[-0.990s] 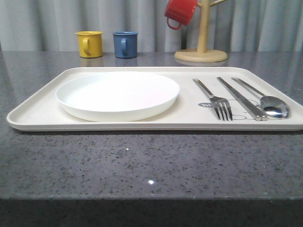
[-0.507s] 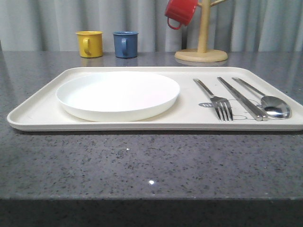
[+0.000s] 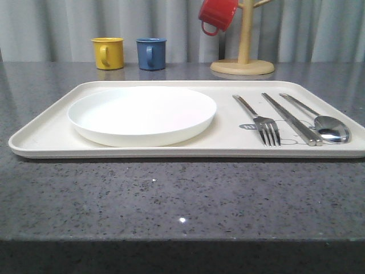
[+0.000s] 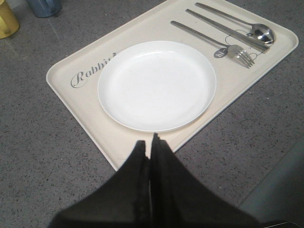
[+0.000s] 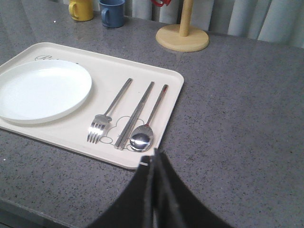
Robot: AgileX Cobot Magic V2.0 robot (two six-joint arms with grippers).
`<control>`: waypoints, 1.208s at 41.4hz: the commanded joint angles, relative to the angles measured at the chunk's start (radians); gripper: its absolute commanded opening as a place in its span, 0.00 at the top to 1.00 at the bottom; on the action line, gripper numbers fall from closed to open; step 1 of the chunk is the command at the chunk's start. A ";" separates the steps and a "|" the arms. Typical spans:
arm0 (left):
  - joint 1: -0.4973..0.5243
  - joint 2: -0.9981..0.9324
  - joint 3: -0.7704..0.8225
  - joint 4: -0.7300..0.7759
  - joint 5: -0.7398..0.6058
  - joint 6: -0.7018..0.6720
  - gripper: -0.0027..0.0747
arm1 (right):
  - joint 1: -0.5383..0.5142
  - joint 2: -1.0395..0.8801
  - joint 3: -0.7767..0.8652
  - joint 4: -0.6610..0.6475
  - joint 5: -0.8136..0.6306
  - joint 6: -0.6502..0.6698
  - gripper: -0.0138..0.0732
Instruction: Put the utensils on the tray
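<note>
The cream tray (image 3: 45, 128) (image 4: 85, 109) (image 5: 57, 137) lies on the dark counter. On its right part rest the silver fork (image 3: 259, 120) (image 4: 213, 42) (image 5: 107, 111), the pair of chopsticks (image 3: 291, 119) (image 4: 223, 26) (image 5: 135, 114) and the spoon (image 3: 328, 125) (image 4: 256, 32) (image 5: 147, 128), side by side. My left gripper (image 4: 148, 142) is shut and empty, held above the tray's near left corner. My right gripper (image 5: 153, 159) is shut and empty, held over the tray's near right corner, well clear of the spoon's bowl.
A round white plate (image 3: 142, 114) fills the tray's left part. At the back stand a yellow mug (image 3: 108, 52), a blue mug (image 3: 151, 53) and a wooden mug tree (image 3: 242, 63) with a red mug (image 3: 217, 15) hanging on it. Bare counter lies in front.
</note>
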 commanded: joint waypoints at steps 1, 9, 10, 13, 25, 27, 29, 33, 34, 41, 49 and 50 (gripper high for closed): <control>-0.003 0.002 -0.025 -0.010 -0.071 -0.007 0.99 | 0.000 0.014 -0.018 0.000 -0.082 -0.012 0.92; -0.003 0.002 -0.025 -0.010 -0.071 -0.007 0.99 | 0.000 0.014 -0.018 0.000 -0.082 -0.012 0.92; -0.003 0.002 -0.025 -0.010 -0.071 -0.007 0.99 | 0.000 0.014 -0.018 0.000 -0.082 -0.012 0.92; -0.005 -0.030 -0.004 -0.012 -0.104 -0.007 0.99 | 0.000 0.014 -0.018 0.000 -0.082 -0.012 0.92; 0.269 -0.342 0.264 0.020 -0.297 -0.007 0.99 | 0.000 0.014 -0.018 0.000 -0.080 -0.012 0.92; 0.329 -0.423 0.373 0.022 -0.385 -0.007 0.99 | 0.000 0.014 -0.018 0.000 -0.080 -0.012 0.92; 0.388 -0.513 0.476 0.022 -0.460 -0.007 0.99 | 0.000 0.014 -0.018 0.000 -0.080 -0.012 0.92; 0.480 -0.644 0.642 0.022 -0.563 -0.007 0.99 | 0.000 0.014 -0.018 0.000 -0.080 -0.012 0.92; 0.495 -0.668 0.675 0.022 -0.584 -0.007 0.99 | 0.000 0.014 -0.018 0.000 -0.080 -0.012 0.92; 0.518 -0.717 0.798 -0.007 -0.696 -0.007 0.99 | 0.000 0.014 -0.018 0.000 -0.079 -0.012 0.92; 0.516 -0.717 0.872 -0.015 -0.803 -0.007 0.99 | 0.000 0.014 -0.018 0.000 -0.079 -0.012 0.92; 0.516 -0.717 0.872 -0.015 -0.809 -0.007 0.99 | 0.000 0.014 -0.018 0.000 -0.079 -0.012 0.92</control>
